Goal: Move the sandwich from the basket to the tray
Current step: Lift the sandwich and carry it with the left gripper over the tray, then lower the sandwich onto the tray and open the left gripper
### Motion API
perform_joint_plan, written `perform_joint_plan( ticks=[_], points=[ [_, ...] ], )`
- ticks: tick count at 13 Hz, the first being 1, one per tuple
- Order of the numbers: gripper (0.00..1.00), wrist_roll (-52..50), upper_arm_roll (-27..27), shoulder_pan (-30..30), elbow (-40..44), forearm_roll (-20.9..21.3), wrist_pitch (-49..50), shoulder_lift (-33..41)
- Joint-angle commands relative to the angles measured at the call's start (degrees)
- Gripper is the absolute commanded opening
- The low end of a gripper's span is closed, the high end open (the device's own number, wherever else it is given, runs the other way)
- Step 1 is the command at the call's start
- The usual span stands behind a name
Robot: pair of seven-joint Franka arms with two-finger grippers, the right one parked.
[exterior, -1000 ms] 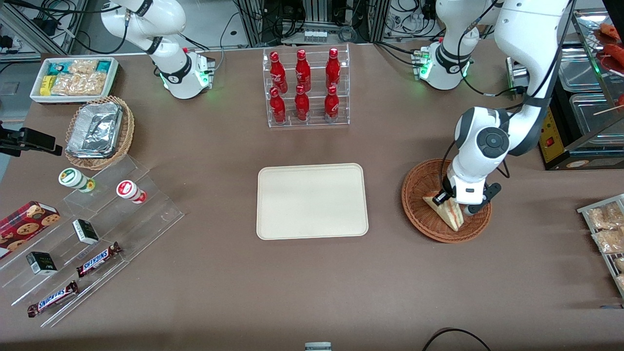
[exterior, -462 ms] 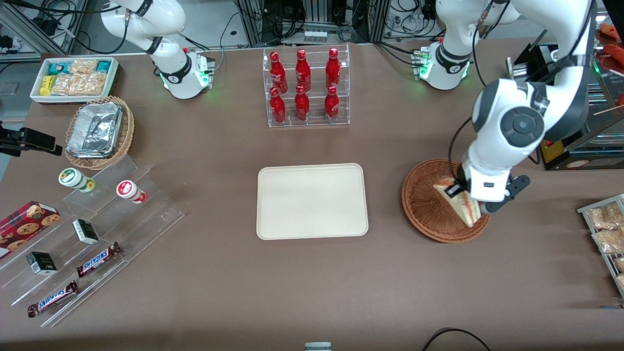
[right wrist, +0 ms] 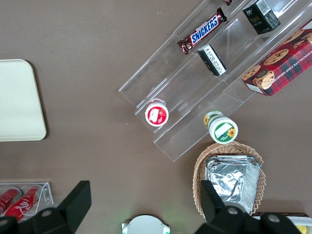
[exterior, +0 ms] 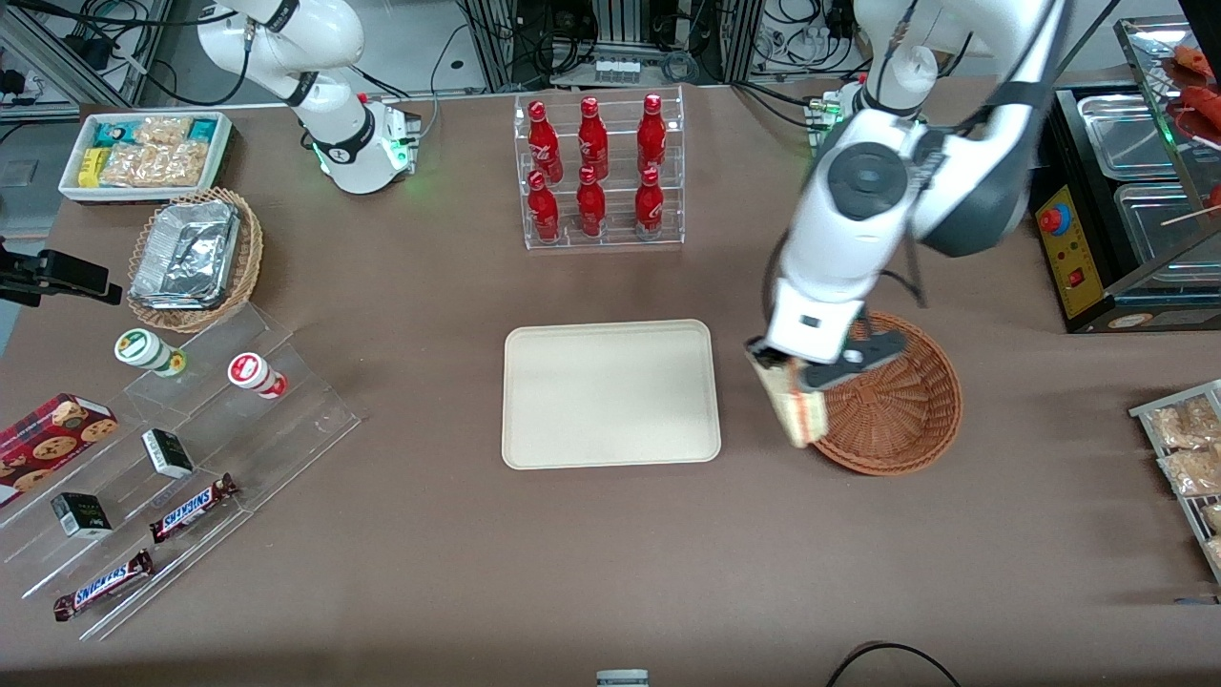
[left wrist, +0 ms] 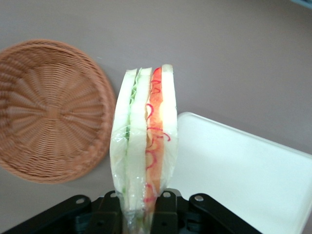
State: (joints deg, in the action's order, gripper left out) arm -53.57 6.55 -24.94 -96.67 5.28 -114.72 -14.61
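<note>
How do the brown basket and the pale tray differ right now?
The basket is round, woven and reddish-brown; the tray is a flat, smooth, cream rectangle with rounded corners. The basket has bowl-like sides, the tray only a low rim. Both sit on the table with nothing in them: the gripper holds the sandwich in the air between them.

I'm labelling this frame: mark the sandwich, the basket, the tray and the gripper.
sandwich (left wrist: 145, 146), left wrist view, on its cut face showing the filling layers.
basket (exterior: 906, 420), front view, on its bare woven floor.
tray (exterior: 610, 393), front view, on its bare flat surface.
gripper (exterior: 777, 367), front view, between its fingertips, shut on the sandwich.
</note>
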Motion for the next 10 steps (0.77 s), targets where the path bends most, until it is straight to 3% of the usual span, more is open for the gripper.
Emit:
perform_joint_plan(
  ticks=[1, 4, 10],
  points=[
    [0.00, 0.39, -0.57, -4.66, 5.17, 0.08, 0.82, -6.99],
    [0.00, 0.13, -0.57, -8.36, 10.61, 0.69, -1.98, -16.65],
    [0.00, 0.22, -0.57, -14.51, 10.89, 0.78, -19.19, -25.63]
  ],
)
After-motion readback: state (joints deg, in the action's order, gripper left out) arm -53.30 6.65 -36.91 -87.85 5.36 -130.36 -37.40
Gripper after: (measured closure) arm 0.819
